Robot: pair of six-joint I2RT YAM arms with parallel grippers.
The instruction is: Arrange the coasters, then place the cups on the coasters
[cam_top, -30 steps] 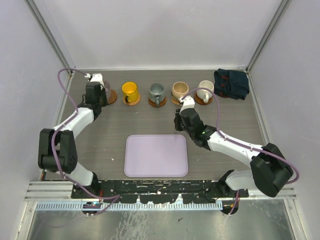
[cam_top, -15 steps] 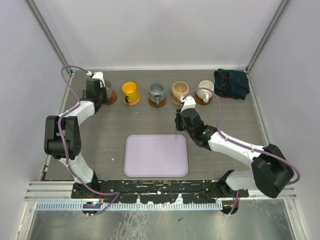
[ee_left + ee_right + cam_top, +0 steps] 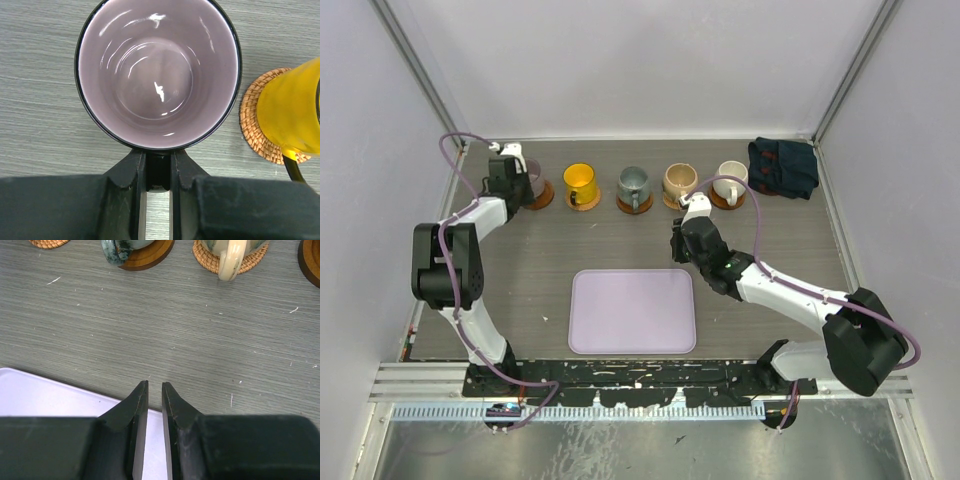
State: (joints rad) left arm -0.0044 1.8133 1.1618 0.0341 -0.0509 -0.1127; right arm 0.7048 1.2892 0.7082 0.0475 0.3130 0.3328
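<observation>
Left tool [image 3: 158, 172] pinches the mauve cup's [image 3: 158, 75] handle on grey wood-grain table [image 3: 620, 240]; right tool [image 3: 154, 392] nearly closed, empty.

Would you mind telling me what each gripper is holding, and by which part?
The left gripper holds the pale pink mug by its handle. The right gripper holds nothing.

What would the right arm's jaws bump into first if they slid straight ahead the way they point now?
Probably nothing at once: bare grey wood-grain table lies ahead of the right gripper. Further on, the gap between the speckled grey-green mug and the tan-beige mug; height unclear.
</observation>
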